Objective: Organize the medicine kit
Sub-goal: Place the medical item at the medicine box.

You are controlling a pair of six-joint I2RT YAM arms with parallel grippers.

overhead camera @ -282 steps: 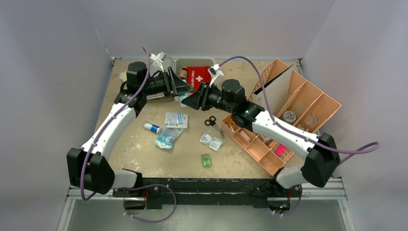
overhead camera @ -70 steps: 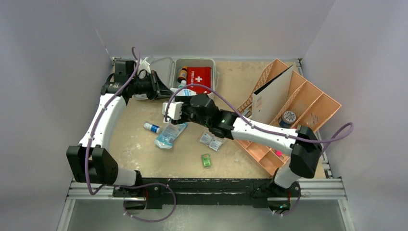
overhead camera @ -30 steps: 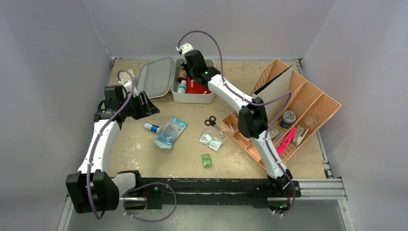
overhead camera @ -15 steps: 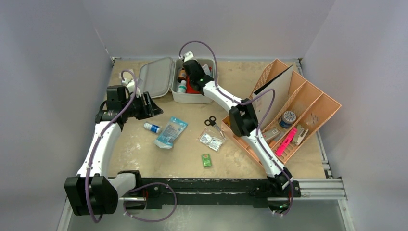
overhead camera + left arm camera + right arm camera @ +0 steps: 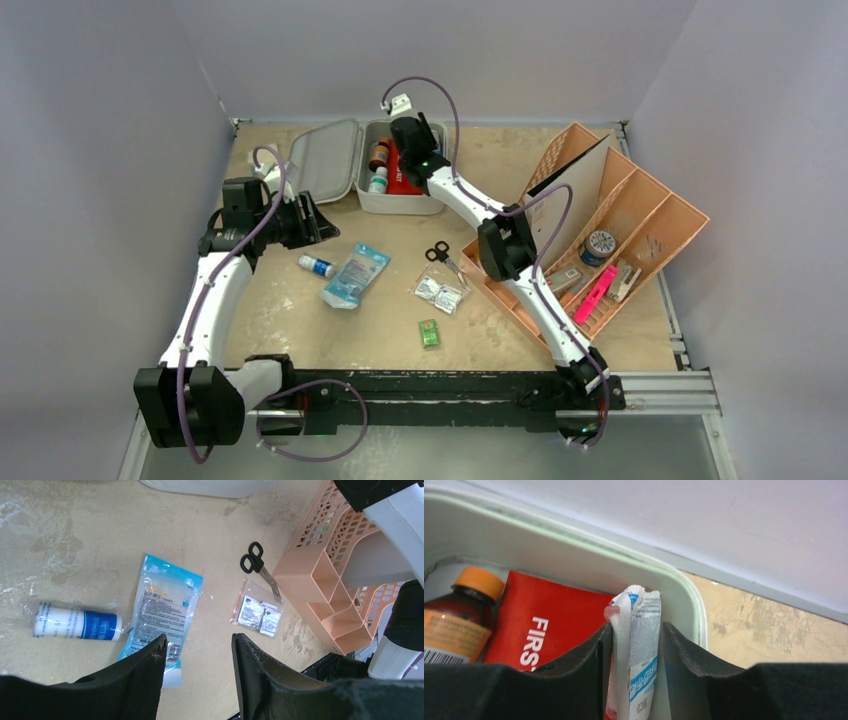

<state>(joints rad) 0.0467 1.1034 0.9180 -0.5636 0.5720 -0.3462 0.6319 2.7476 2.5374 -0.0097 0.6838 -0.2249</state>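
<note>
The medicine kit [image 5: 400,204] lies open at the back of the table, its lid [image 5: 322,162] flat to the left. Inside it are a red first-aid pouch [image 5: 544,625], a brown bottle with an orange cap [image 5: 459,615] and a white-and-blue bottle [image 5: 378,180]. My right gripper [image 5: 636,626] reaches into the kit's right side. A white-and-blue packet [image 5: 644,630] stands on edge between its jaws, touching the left one, with a gap on the right. My left gripper [image 5: 198,642] hangs open and empty above the table, over a blue packet [image 5: 162,610].
Loose on the table are a white-and-blue tube [image 5: 75,623], black scissors [image 5: 260,569], a clear bag of sachets [image 5: 258,613] and a small green box [image 5: 430,332]. An orange compartmented tray [image 5: 620,230] with a few items fills the right side.
My right gripper's jaws have spread apart around the packet inside the kit, and the wrist has moved a long way across and down. The left arm has moved aside and lower.
</note>
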